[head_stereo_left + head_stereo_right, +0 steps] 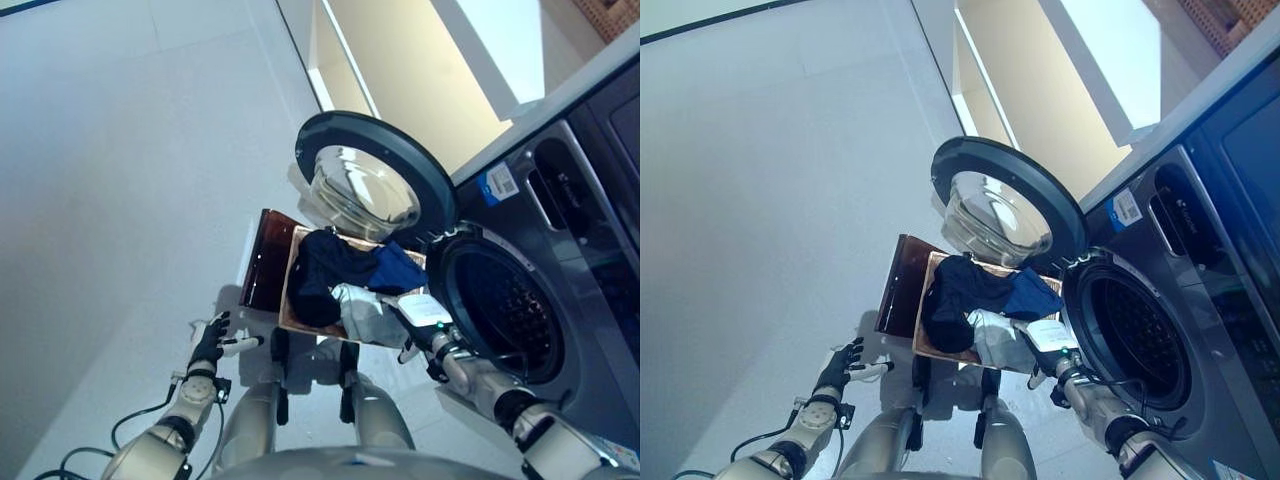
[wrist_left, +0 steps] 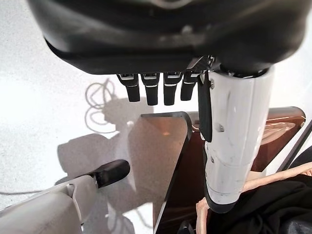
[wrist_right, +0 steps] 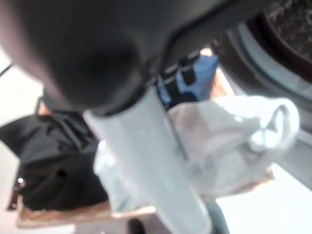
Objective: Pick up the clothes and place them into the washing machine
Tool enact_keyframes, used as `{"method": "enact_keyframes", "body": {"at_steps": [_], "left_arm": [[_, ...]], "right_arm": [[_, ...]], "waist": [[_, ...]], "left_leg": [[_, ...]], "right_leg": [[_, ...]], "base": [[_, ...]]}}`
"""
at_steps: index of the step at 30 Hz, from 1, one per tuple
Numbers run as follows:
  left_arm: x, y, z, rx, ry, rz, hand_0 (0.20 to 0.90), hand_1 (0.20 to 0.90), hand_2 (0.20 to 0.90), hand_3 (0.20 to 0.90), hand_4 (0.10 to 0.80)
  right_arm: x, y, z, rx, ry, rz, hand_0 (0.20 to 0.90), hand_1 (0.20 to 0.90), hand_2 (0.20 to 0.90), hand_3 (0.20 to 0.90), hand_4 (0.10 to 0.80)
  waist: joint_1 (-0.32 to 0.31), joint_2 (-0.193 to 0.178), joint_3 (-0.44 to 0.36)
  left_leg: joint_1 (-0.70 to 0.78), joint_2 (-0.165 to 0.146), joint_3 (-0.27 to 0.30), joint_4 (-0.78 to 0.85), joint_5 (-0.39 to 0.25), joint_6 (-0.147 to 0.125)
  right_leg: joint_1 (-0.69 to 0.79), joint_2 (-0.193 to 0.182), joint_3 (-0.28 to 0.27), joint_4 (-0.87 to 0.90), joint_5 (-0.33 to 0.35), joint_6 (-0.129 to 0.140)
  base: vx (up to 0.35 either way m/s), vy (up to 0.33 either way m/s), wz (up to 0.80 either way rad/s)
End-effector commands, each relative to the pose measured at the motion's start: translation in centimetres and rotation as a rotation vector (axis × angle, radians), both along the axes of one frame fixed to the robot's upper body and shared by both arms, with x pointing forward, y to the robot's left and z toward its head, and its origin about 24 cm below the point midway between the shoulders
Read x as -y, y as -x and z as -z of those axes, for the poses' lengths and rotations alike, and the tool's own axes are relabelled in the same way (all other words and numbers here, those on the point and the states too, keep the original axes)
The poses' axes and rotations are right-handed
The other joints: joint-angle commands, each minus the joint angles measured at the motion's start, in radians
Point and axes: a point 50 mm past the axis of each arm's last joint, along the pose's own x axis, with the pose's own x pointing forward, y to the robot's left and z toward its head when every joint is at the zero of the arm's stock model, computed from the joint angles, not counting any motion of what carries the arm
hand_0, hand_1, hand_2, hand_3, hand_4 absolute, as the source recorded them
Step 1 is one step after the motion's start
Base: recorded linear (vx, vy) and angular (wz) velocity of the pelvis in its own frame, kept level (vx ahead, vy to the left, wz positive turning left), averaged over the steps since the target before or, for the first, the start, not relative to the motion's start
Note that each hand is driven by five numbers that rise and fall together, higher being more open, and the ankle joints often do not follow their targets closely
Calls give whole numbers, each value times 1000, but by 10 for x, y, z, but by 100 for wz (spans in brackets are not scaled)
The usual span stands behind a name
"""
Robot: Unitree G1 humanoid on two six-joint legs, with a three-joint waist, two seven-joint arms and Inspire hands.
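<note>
Pale glossy floor (image 1: 120, 150), cream wall (image 1: 420, 70)

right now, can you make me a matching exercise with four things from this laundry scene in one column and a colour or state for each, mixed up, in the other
Things:
1. washing machine door
2. left hand
3. right hand
4. drum

States:
a. dark and empty as far as visible
b. open at the white garment
c. swung wide open
d. open over the floor, holding nothing

Pairs: 1-c, 2-d, 3-b, 4-a
</note>
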Motion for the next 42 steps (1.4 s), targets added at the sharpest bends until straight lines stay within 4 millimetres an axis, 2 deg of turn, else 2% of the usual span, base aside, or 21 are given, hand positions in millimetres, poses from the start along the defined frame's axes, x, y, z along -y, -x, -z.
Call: {"method": "enact_keyframes", "body": {"at_steps": [1,7,15,27,33,37,42], "left_arm": [[-8,-16,-14,108,-23,-34,900,900,900,900,800],[-6,-20,-16,123,-18,-31,900,900,900,900,800],[-3,-31,-23,157,-13,-31,900,900,900,900,800],[11,-48,-33,219,6,-8,900,900,900,900,800],[11,-56,-39,245,4,6,900,900,900,900,800],[9,-59,-41,245,2,5,900,900,900,900,800],[15,-62,-41,238,16,27,900,900,900,900,800]], "right_arm": [[15,-13,-22,127,8,20,900,900,900,900,800],[7,-15,-18,108,5,11,900,900,900,900,800],[-12,-17,-12,78,-36,-17,900,900,900,900,800],[-19,-33,-16,104,-19,3,900,900,900,900,800],[-25,-38,-22,81,-16,-73,900,900,900,900,800],[-25,-34,-16,30,-5,-78,900,900,900,900,800],[-25,-35,-8,-42,39,-55,900,900,900,900,800]], "waist": [[5,-22,1],[8,-21,19],[8,-17,47],[8,-3,64],[3,-3,75],[-2,-7,77],[3,-9,70]], "left_leg": [[-69,25,-12,76,-38,-88],[-89,24,-13,74,-32,-85],[-137,23,-12,82,-23,-86],[-225,16,5,85,-8,-84],[-258,13,9,91,-5,-85],[-276,12,13,88,-2,-86],[-296,13,24,87,-4,-87]], "right_leg": [[-17,-47,48,-34,58,16],[-45,-47,52,-26,63,13],[-90,-44,54,-23,71,8],[-183,-45,73,-43,110,9],[-217,-44,79,-40,118,7],[-233,-40,85,-53,130,6],[-244,-39,93,-90,154,8]], "base": [[0,0,0],[0,0,0],[-5,2,-1],[-15,10,-7],[-1,4,-2],[12,2,-8],[27,0,-9]]}}
